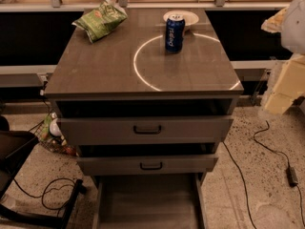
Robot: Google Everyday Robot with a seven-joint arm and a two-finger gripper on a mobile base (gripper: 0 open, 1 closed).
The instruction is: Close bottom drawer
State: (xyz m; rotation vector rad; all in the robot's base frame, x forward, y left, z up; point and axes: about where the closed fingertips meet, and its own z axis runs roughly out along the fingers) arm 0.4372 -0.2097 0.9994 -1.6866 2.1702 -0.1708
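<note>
You look down on a grey cabinet (95, 75) with a blue can (175, 33) and a green chip bag (100, 20) on top. The bottom drawer (148, 202) is pulled far out at the lower edge, its plain tray showing. The gripper (285, 82) is a pale shape at the right edge, apart from the cabinet; you cannot tell whether it is open or closed.

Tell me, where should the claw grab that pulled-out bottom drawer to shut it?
Probably its front end, from the near side: the bottom drawer tray sticks straight out toward the camera, front panel cut off below. The claw hangs right of the cabinet.
</note>
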